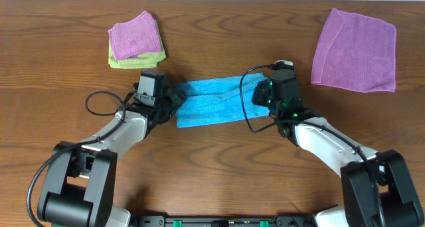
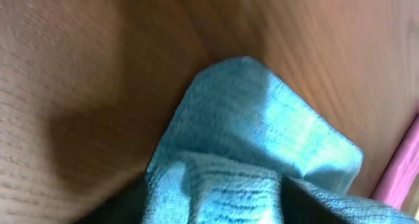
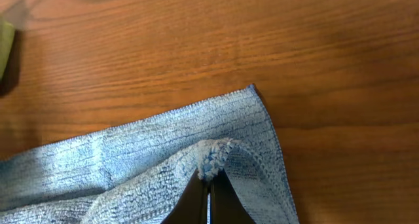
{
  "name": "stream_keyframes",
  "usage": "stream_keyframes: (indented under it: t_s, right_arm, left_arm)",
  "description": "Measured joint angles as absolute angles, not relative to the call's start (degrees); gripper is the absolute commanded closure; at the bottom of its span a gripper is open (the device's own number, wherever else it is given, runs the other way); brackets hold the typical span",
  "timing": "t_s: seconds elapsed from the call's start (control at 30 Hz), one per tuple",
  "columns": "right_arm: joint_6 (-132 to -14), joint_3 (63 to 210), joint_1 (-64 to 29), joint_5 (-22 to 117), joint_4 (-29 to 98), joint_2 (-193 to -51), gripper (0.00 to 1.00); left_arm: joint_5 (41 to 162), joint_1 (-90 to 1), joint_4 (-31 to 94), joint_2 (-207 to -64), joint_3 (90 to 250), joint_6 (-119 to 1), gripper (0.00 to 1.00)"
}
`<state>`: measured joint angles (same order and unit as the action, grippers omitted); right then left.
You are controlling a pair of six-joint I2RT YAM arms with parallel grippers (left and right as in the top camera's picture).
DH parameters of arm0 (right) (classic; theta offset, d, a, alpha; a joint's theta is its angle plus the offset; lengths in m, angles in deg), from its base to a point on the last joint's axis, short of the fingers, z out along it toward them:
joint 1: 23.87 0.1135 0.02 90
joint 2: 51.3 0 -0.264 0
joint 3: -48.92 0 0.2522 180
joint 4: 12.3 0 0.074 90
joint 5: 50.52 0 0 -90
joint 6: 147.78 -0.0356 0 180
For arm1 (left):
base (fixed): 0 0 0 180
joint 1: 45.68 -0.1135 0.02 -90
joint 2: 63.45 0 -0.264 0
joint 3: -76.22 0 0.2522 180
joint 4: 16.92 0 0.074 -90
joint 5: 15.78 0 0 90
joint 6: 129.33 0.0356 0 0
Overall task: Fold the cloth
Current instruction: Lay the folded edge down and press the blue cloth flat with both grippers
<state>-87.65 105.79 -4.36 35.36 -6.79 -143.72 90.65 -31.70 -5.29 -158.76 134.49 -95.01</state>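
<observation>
- The right end effector (image 3: pixel 209 183) is pinched tight on a raised fold of the cloth (image 1: pixel 211 102).
- The left end effector (image 1: pixel 170 98) sits at the cloth's left edge; it stands more than half open.
- The cloth lies as a band mid-bench (image 1: pixel 219 28), a fold apparently just laid; the next move probably calls for letting go cleanly.

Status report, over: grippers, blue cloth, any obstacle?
Left gripper open, at left end of cloth. Right gripper shut on its right corner. Cloth lies as a folded strip. Nothing blocking.
</observation>
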Motion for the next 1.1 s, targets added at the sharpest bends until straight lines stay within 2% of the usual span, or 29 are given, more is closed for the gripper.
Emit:
stream_keyframes:
  t_s: [0.03,0.07,0.1,0.13,0.17,0.47,0.8,0.87,1.03,1.1]
  right_arm:
    - [-87.6,105.8,-4.4,35.4,-6.9,-143.7,0.95]
    - [-87.5,105.8,-4.4,35.4,-6.9,-143.7,0.72]
    - [-87.6,105.8,-4.4,35.4,-6.9,-143.7,0.37]
    - [-87.5,105.8,-4.4,35.4,-7.0,-143.7,0.16]
    - [-87.5,105.8,-4.4,35.4,-7.1,-143.7,0.01]
    - [-87.3,106.2,-4.4,36.7,-10.2,-143.7,0.01]
    - [-87.1,111.4,-4.4,40.2,-0.8,-143.5,0.01]
    - [-86.0,112.1,-4.4,40.6,3.0,-143.1,0.01]
    - [-79.5,116.8,-6.1,41.4,22.4,-142.1,0.01]
    - [-76.2,117.7,-8.2,42.8,25.4,-142.1,0.01]
  left_arm:
    - [90.3,-31.7,-5.7,-158.8,134.5,-95.2,0.05]
    - [89.8,-31.7,-6.3,-158.8,134.5,-95.2,0.05]
    - [89.4,-31.7,-6.8,-158.8,134.5,-95.1,0.04]
    - [89.1,-31.7,-7.3,-158.8,134.5,-95.1,0.05]
    - [88.9,-31.7,-7.8,-158.8,134.5,-95.1,0.05]
    - [89.1,-31.8,-8.2,-158.8,134.5,-95.2,0.05]
    - [99.6,-32.8,-7.7,-158.8,139.1,-94.6,0.04]
    - [101.5,-32.8,-7.6,-158.8,139.2,-94.5,0.05]
    - [107.6,-32.8,-6.9,-158.8,139.2,-94.6,0.05]
    - [109.0,-32.5,-5.4,-158.8,139.2,-94.6,0.05]
